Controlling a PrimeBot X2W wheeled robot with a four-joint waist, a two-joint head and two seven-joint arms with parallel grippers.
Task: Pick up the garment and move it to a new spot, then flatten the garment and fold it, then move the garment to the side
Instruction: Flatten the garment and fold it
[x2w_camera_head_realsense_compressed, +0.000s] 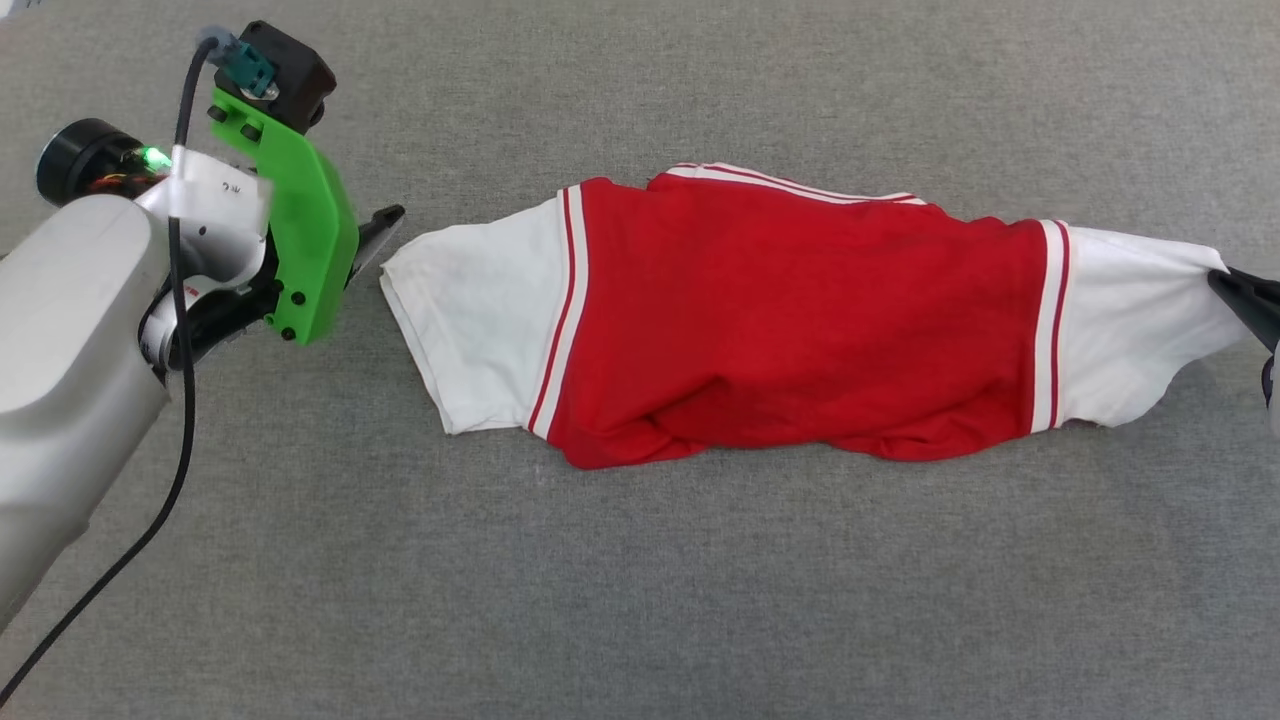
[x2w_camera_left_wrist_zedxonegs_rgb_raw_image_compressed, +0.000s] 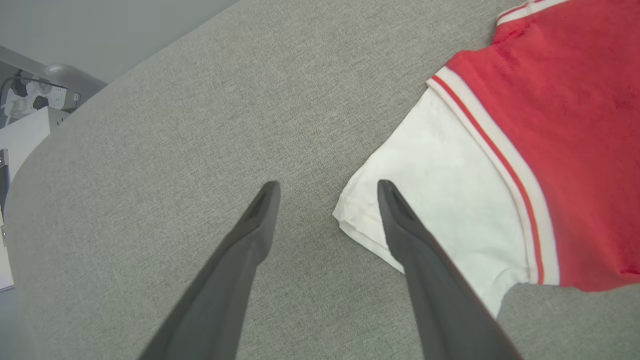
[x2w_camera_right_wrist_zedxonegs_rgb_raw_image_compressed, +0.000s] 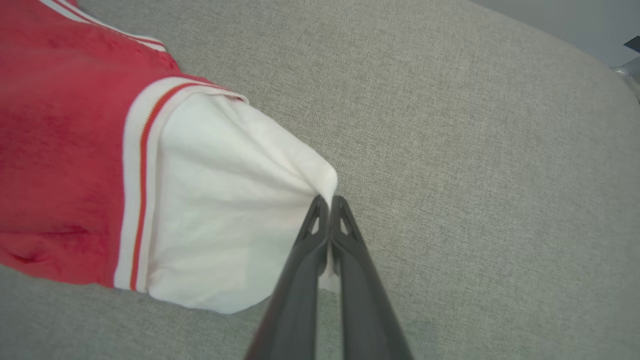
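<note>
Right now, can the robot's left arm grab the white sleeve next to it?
Probably yes. The left fingers stand open right at the edge of the white sleeve of the garment, with nothing between them. The arm would likely need just a small move.

Grey fabric-covered table (x2w_camera_head_realsense_compressed: 640, 600), white power strip (x2w_camera_left_wrist_zedxonegs_rgb_raw_image_compressed: 37, 95) beyond

Lab: grey cloth-covered table (x2w_camera_head_realsense_compressed: 640, 600), power strip (x2w_camera_left_wrist_zedxonegs_rgb_raw_image_compressed: 29, 98)
</note>
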